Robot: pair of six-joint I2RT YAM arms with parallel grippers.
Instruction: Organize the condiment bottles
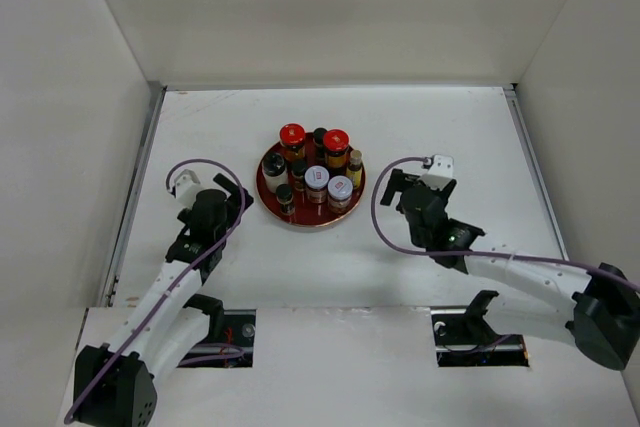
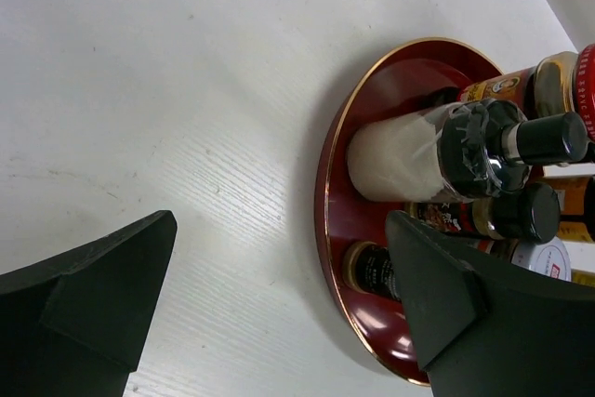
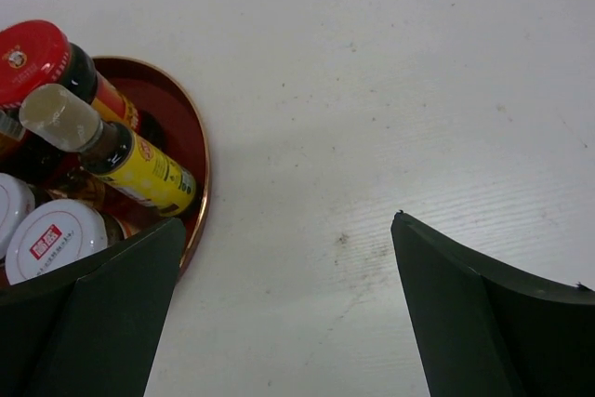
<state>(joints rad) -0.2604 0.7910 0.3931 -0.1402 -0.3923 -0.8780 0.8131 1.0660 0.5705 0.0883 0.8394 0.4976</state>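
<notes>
The condiment bottles stand clustered on the red tray on the desk, between the left claw and right claw; both gape wide, empty, near the tray's rim.

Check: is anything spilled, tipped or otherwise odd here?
Nothing spilled or tipped; the condiment bottles stand upright on the red tray. One oddity: the white bottle has a dark cap that looks wrapped in crinkled clear film.
</notes>
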